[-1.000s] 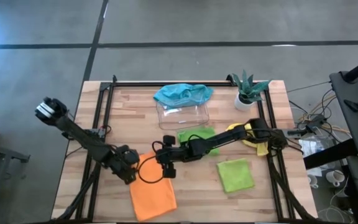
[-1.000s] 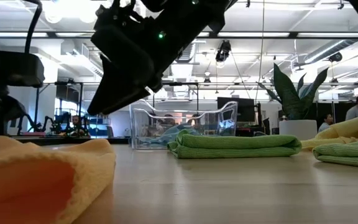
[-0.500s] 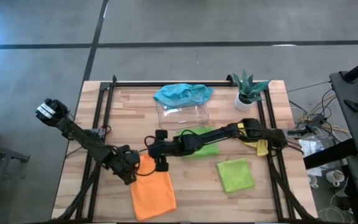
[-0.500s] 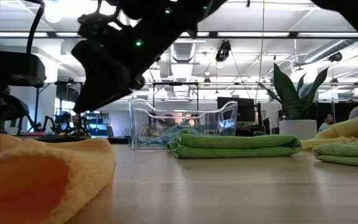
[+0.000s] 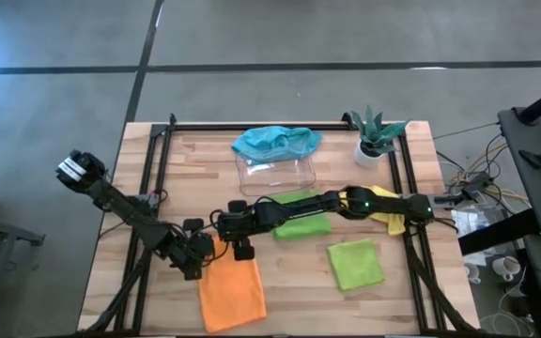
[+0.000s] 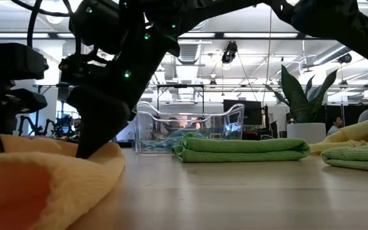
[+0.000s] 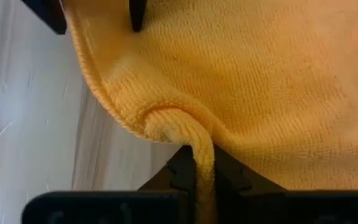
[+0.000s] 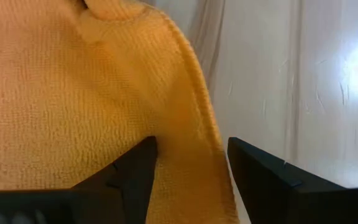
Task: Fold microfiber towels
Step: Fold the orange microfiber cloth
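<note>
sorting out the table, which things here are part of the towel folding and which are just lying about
Job:
orange microfiber towel
folded lime green towel
flat lime green towel
teal blue towel
yellow towel

Lying about:
clear plastic tray
small green potted plant

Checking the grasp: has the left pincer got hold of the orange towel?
Holding. The left wrist view shows the left pincer shut on a pinched fold of the orange towel.

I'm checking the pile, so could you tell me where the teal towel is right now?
In the high view the teal towel lies at the far side of the clear tray, left of the potted plant.
</note>
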